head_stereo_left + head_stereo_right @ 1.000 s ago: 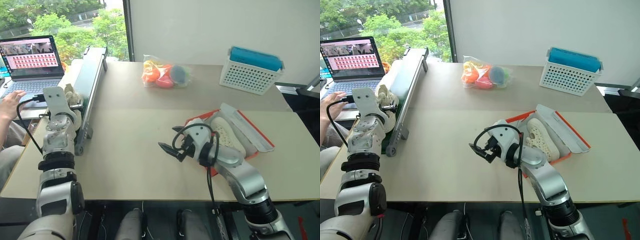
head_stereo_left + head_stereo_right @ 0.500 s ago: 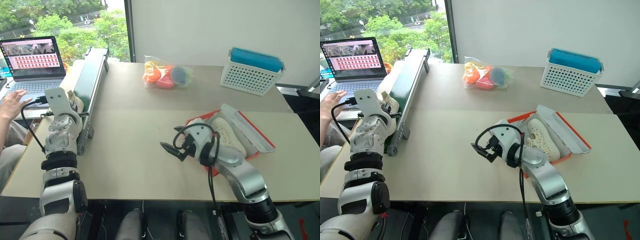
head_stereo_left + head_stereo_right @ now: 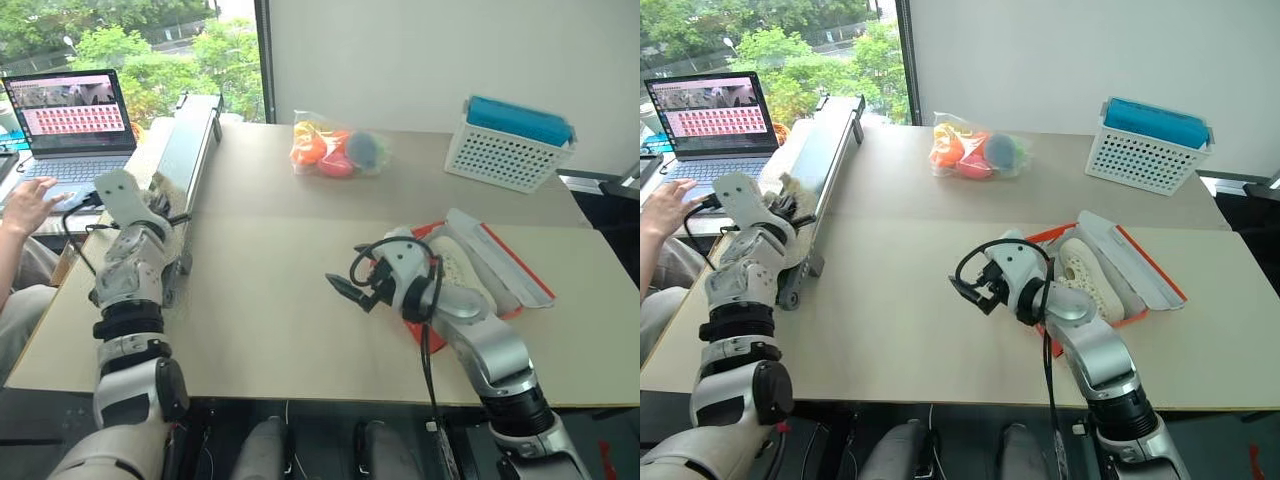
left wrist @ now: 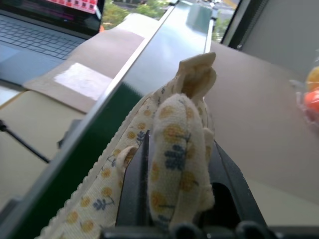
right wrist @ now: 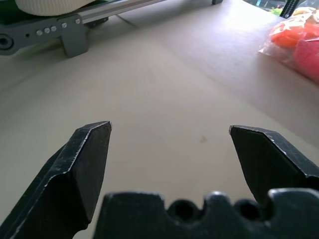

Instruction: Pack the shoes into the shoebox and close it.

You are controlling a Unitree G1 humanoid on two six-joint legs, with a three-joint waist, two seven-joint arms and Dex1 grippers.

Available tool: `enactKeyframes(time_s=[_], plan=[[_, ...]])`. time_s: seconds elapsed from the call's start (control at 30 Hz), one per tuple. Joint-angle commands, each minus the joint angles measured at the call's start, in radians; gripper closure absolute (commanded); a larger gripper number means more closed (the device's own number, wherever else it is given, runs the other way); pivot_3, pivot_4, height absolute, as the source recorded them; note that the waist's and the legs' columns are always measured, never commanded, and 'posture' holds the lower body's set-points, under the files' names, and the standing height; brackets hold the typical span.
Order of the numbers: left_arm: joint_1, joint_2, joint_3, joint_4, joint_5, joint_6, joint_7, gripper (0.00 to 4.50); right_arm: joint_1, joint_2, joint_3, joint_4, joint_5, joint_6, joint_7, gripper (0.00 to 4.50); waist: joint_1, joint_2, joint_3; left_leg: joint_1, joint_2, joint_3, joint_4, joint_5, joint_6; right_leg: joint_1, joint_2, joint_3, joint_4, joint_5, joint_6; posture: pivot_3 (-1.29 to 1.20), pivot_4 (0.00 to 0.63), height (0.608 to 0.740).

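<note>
The orange-red shoebox (image 3: 1048,236) lies open at the table's right, its white-lined lid (image 3: 1132,262) folded out. One cream perforated shoe (image 3: 1087,280) rests inside it. My right gripper (image 3: 970,292) hovers just left of the box, low over the table, open and empty; its fingers (image 5: 84,164) stand wide apart. At the table's left edge, over the conveyor, my left gripper (image 3: 790,207) is shut on a soft cream item printed with yellow and blue flowers (image 4: 179,149). I cannot tell whether that item is a shoe.
A long green-belted conveyor (image 3: 825,150) runs along the table's left side. A laptop (image 3: 710,115) and a person's hand (image 3: 665,205) are beyond it. A clear bag of colourful balls (image 3: 975,150) and a white perforated basket (image 3: 1145,145) stand at the back.
My left gripper has shut on the flower-printed item and moved only slightly, rolling its wrist. The right gripper has stayed open and has barely moved.
</note>
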Motion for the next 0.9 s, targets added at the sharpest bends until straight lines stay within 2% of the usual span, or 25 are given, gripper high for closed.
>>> enactKeyframes(time_s=[0.03, 0.2, 0.33, 0.43, 0.53, 0.7, 0.9], plan=[[-0.043, -0.026, -0.037, -0.138, -0.058, 0.034, -0.049, 4.21, -0.042, 0.034, -0.078, 0.017, 0.027, 0.016, -0.043, 0.00, -0.004, 0.000, 0.000, 0.000, 0.000, 0.000, 0.000, 0.000, 0.000, 0.000, 0.000, 0.000, 0.000, 0.000, 0.000, 0.00, 0.150, 0.705], [-0.035, -0.092, -0.086, -0.257, -0.111, 0.116, -0.061, 4.21, -0.136, 0.133, -0.242, 0.120, 0.102, 0.150, -0.177, 0.00, -0.015, 0.000, 0.000, 0.000, 0.000, 0.000, 0.000, 0.000, 0.000, -0.001, 0.001, 0.000, 0.000, 0.000, 0.000, 0.00, 0.150, 0.705], [0.001, -0.172, -0.141, -0.332, -0.136, 0.170, -0.059, 4.21, -0.232, 0.225, -0.380, 0.160, 0.230, 0.308, -0.263, 0.00, -0.021, 0.000, 0.000, 0.000, 0.001, 0.000, -0.001, 0.000, 0.000, -0.001, 0.001, 0.000, 0.001, 0.000, 0.000, 0.00, 0.150, 0.705], [0.021, -0.215, -0.181, -0.367, -0.138, 0.198, -0.071, 4.21, -0.299, 0.273, -0.433, 0.179, 0.291, 0.405, -0.312, 0.00, -0.024, 0.000, 0.000, -0.001, 0.001, 0.001, -0.001, 0.000, 0.000, -0.002, 0.002, 0.001, 0.002, 0.000, 0.000, 0.00, 0.150, 0.705], [0.033, -0.276, -0.234, -0.399, -0.151, 0.230, -0.084, 4.21, -0.433, 0.363, -0.519, 0.243, 0.366, 0.515, -0.410, 0.00, -0.027, 0.000, 0.000, -0.001, 0.001, 0.001, -0.001, 0.000, 0.000, -0.002, 0.002, 0.001, 0.003, 0.000, -0.001, 0.00, 0.150, 0.705], [0.023, -0.315, -0.275, -0.410, -0.156, 0.248, -0.095, 4.21, -0.536, 0.402, -0.527, 0.317, 0.363, 0.579, -0.482, 0.00, -0.035, 0.000, 0.000, -0.001, 0.001, 0.001, -0.002, 0.000, 0.000, -0.003, 0.002, 0.002, 0.003, 0.000, -0.001, 0.00, 0.150, 0.705], [0.026, -0.331, -0.294, -0.419, -0.161, 0.257, -0.100, 4.21, -0.543, 0.375, -0.512, 0.380, 0.348, 0.567, -0.490, 0.00, -0.034, 0.000, 0.000, -0.002, 0.001, 0.001, -0.002, 0.000, 0.000, -0.003, 0.002, 0.002, 0.003, 0.000, -0.001, 0.00, 0.150, 0.705]])
